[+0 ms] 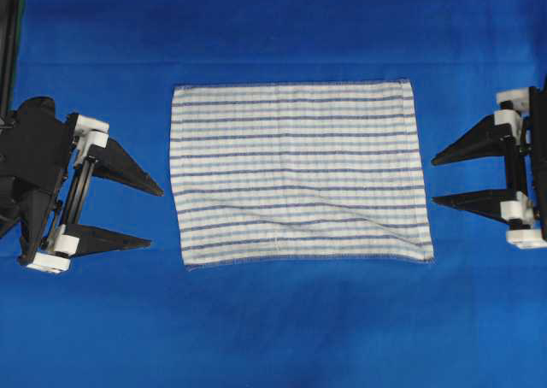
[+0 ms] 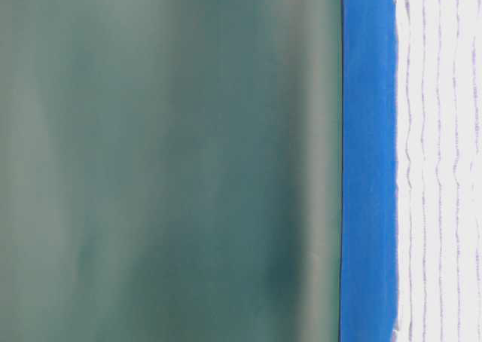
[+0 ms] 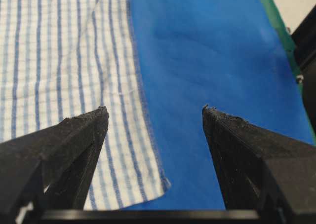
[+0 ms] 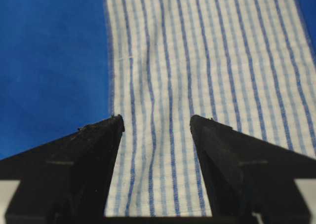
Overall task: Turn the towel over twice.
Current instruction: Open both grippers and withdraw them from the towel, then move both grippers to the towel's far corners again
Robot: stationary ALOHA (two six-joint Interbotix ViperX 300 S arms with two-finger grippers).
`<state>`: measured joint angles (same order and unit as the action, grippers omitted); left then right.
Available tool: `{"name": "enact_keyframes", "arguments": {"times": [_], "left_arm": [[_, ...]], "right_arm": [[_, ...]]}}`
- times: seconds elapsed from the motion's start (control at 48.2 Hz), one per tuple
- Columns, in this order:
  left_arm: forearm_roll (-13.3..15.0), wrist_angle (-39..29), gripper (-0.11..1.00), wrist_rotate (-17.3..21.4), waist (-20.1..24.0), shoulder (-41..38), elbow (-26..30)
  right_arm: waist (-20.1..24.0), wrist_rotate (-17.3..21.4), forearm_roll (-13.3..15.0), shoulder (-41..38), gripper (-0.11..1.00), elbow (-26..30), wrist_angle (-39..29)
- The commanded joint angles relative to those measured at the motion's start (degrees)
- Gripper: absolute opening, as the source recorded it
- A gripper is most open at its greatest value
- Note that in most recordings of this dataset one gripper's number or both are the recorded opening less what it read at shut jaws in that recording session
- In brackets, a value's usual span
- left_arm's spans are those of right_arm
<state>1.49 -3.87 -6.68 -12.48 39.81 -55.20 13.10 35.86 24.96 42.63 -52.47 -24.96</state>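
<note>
Blue table covering point(image 1: 273, 29) spans the whole work surface, flat and plain.

Towel point(image 1: 297, 173) lies spread in the middle of it, roughly rectangular, stripes running left to right in the overhead view. One shallow diagonal crease runs across its lower part toward the lower right corner; otherwise flat. Table-level view shows its near hem point(image 2: 399, 169) lying down on the covering, nothing lifted.

Left gripper point(image 1: 156, 215) sits off the towel's left edge, apart from it, jaws spread wide and empty. Its wrist view looks down past a towel corner point(image 3: 160, 182), with one finger over cloth and the other over bare blue.

Right gripper point(image 1: 434, 181) sits off the right edge, near but not touching, jaws likewise spread and empty. Its wrist view has the towel point(image 4: 207, 61) running between the fingers.

Judgement: no pinch made yet, so a flip is about to be set up; how many turns are done cannot be told from here.

To do it well: each gripper should take a corner on the same long edge, biting hem only and not the covering beneath. Lift evenly, carry the edge across, lay down taut so the crease does not fold under.
</note>
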Motion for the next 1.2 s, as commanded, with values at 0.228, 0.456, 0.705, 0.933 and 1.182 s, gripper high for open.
{"name": "enact_keyframes", "arguments": {"times": [0.228, 0.456, 0.705, 0.933, 1.182], "left_arm": [[-0.18, 0.44, 0.70, 1.76, 4.22, -0.44, 0.53], [-0.18, 4.04, 0.70, 4.04, 14.59, -1.05, -2.20], [-0.18, 13.18, 0.71, 7.21, 24.52, -8.61, -6.33], [-0.09, 18.63, 0.71, 8.44, 29.27, -18.72, -6.50], [-0.09, 26.54, 0.79, 10.28, 32.70, -29.97, -6.24]], "right_arm": [[-5.63, 0.00, 2.64, -2.81, 0.62, 0.53, 0.18], [-16.17, 0.00, 5.80, -8.17, 0.62, 0.44, 0.44], [-25.84, 0.00, 8.35, -16.61, 0.62, 0.26, 2.37], [-34.01, 0.00, 9.76, -24.26, 0.62, -0.97, 11.34], [-40.17, 0.00, 10.99, -31.90, 0.62, -1.85, 19.07]]}}
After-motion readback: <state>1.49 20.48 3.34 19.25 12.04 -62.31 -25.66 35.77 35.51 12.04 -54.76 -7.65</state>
